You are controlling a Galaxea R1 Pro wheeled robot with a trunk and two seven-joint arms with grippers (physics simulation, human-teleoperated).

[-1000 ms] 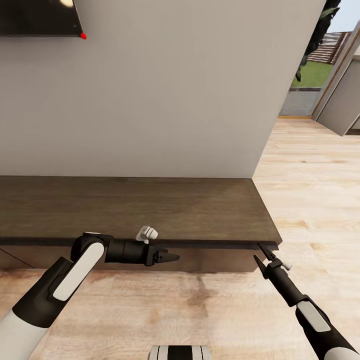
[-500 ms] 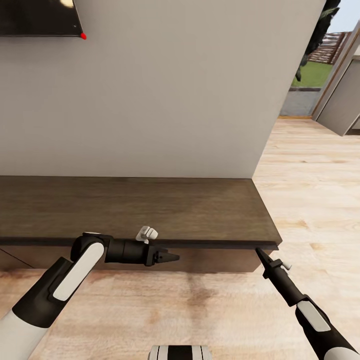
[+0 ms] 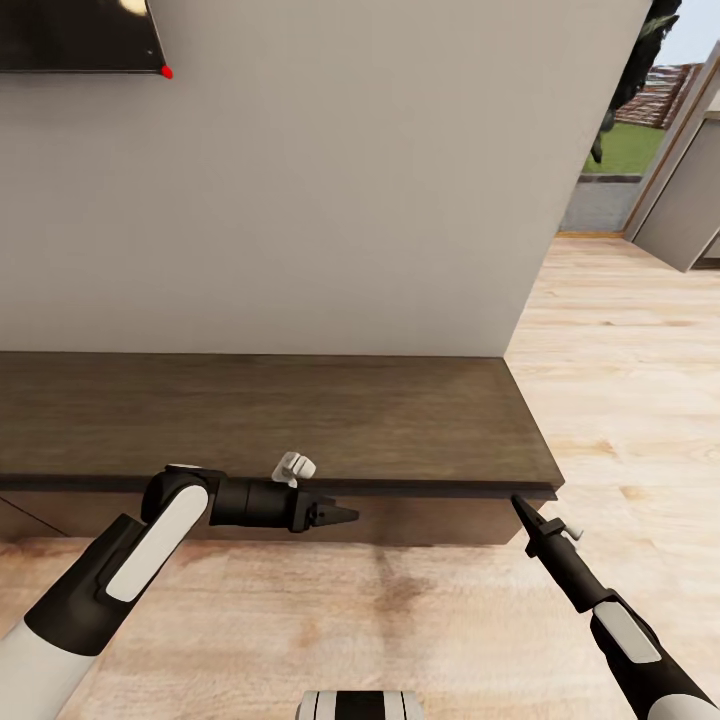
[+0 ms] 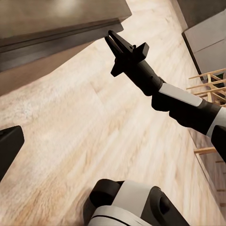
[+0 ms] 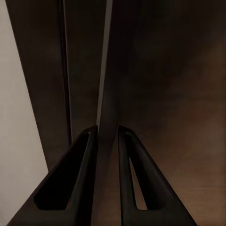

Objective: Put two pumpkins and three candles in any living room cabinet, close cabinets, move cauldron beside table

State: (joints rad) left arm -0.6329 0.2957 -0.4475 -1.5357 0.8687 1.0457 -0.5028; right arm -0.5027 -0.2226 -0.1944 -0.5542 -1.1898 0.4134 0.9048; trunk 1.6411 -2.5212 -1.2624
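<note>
Right claw [image 3: 521, 507], fingers nearly together, points at the cabinet's [image 3: 300, 415] front corner; left claw [image 3: 340, 515], fingers wide apart, hovers beside its front.

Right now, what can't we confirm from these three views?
- Cabinet contents: head view, fronts hidden under its top.
- Cabinet's left end: head view, cut off by the frame edge.
- Right claw contact with the cabinet edge: right wrist view too dark and close.
</note>
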